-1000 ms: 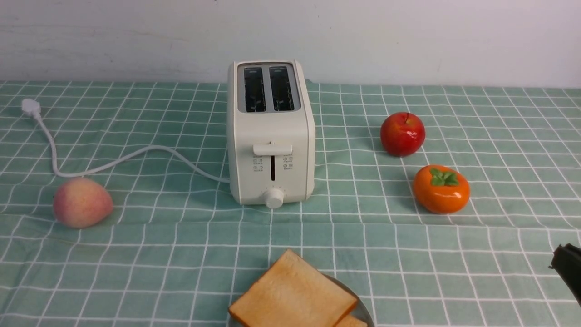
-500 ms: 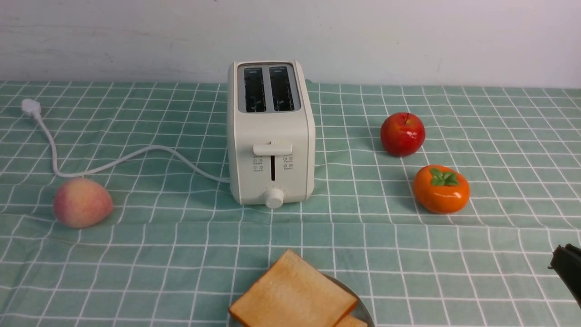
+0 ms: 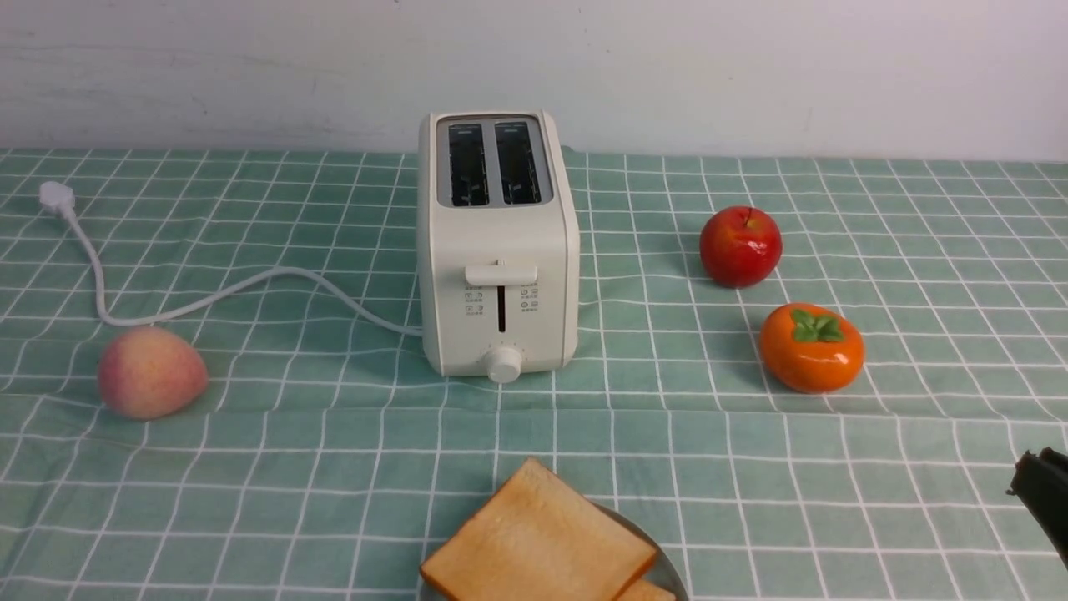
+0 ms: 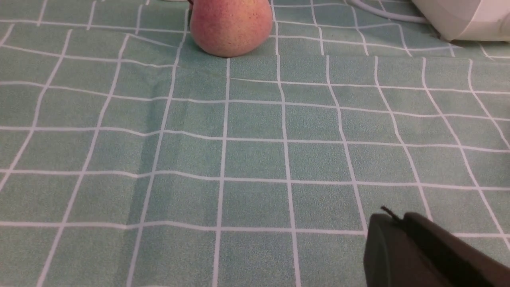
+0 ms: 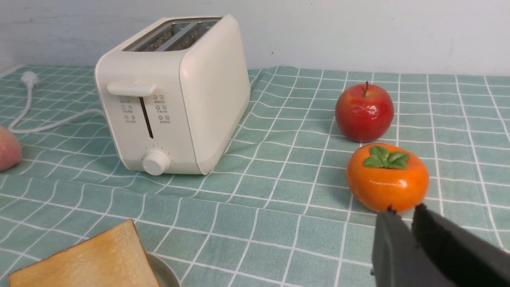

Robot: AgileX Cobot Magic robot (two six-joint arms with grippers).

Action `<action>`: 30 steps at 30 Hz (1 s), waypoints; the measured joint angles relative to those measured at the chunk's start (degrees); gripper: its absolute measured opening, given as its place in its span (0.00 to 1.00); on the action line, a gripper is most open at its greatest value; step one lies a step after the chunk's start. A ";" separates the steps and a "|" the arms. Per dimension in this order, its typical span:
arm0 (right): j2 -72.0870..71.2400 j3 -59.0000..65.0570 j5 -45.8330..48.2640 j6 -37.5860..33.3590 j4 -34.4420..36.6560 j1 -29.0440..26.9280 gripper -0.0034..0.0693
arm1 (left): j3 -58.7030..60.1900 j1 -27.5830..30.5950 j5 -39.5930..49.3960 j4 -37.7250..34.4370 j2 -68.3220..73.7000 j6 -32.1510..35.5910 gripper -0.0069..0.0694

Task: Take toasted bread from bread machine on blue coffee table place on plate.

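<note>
The cream-white bread machine stands mid-table on the blue coffee table, both slots dark and empty. A slice of toasted bread lies on the plate at the near edge. The corner of a second slice peeks out beneath it. My left gripper hangs shut and empty over bare cloth, out of the front view. My right gripper is at the near right, its tips slightly apart with nothing between them, well short of the orange persimmon.
A peach sits at the left. A red apple and an orange persimmon sit at the right. The white cord runs left from the toaster to its plug. A wall backs the table.
</note>
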 joint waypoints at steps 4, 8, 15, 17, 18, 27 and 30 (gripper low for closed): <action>0.00 0.00 0.00 0.00 0.00 0.00 0.16 | 0.00 0.00 0.00 -0.06 0.00 0.00 0.13; 0.00 0.00 0.00 0.00 0.00 0.00 0.17 | 0.00 0.00 0.00 -0.06 0.00 0.00 0.14; 0.00 0.00 0.00 0.00 0.00 0.00 0.19 | 0.00 0.00 0.00 -0.06 0.00 0.00 0.14; -0.18 0.00 0.00 0.00 0.00 0.00 0.19 | 0.00 0.00 0.00 -0.06 0.00 0.00 0.14; -0.47 0.00 0.05 0.00 0.00 -0.14 0.19 | 0.00 0.00 0.00 -0.06 0.00 0.00 0.14; -9.27 0.00 1.31 0.00 -0.13 -12.85 0.20 | 0.00 0.00 0.00 -0.06 0.00 -0.05 0.16; -15.04 0.00 1.31 0.00 -0.24 -18.53 0.21 | 0.00 0.00 0.00 -0.06 0.00 -0.05 0.16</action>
